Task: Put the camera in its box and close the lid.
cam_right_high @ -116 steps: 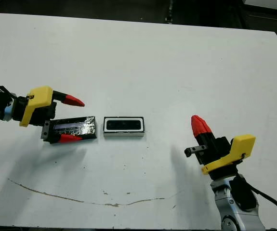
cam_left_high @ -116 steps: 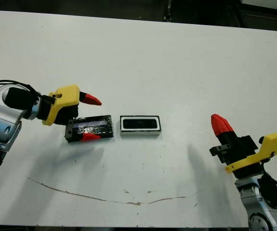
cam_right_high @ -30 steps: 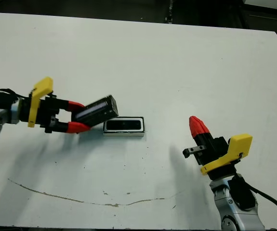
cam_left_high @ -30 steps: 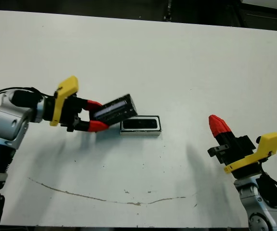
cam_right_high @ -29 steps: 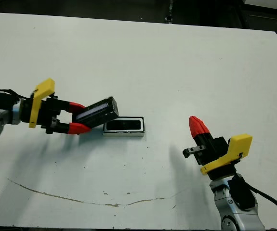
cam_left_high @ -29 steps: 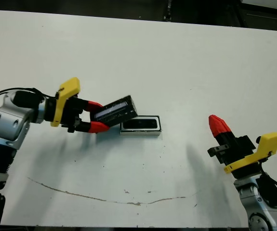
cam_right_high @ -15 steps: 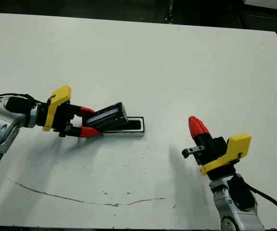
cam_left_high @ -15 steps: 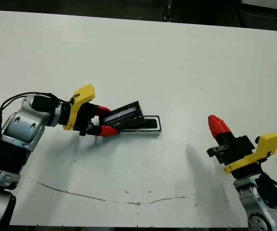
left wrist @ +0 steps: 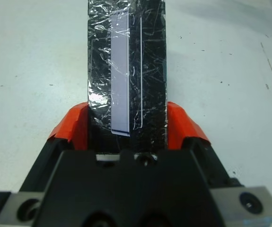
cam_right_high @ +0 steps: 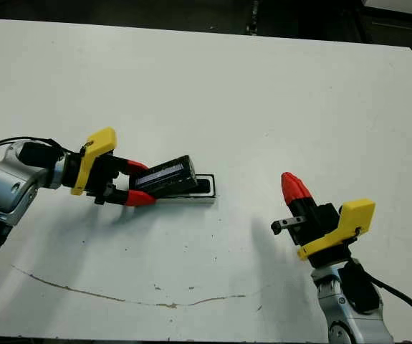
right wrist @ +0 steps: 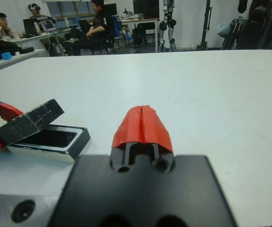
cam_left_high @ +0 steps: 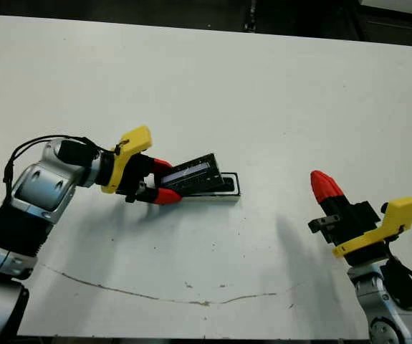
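Note:
My left gripper (cam_left_high: 164, 180) is shut on the lid (cam_left_high: 195, 174), a black crinkly panel with a pale strip (left wrist: 119, 71). It holds one end of the lid between its red fingers (left wrist: 74, 125). The lid hangs tilted over the left part of the box (cam_left_high: 233, 192), which lies at the table's middle. The camera (right wrist: 50, 138) lies inside the box (right wrist: 72, 146), its dark glossy face up and partly covered by the lid (right wrist: 29, 124). Off to the right, near the front, my right gripper (cam_left_high: 322, 183) is shut and holds nothing.
A thin brown scratch (cam_left_high: 155, 294) runs along the white table (cam_left_high: 263, 93) near its front edge. In the right wrist view, people (right wrist: 98, 19) sit at desks beyond the table's far side.
My left gripper closed on the lid, lifted it off the table and carried it right. The lid now slants over the box. The right arm has barely moved.

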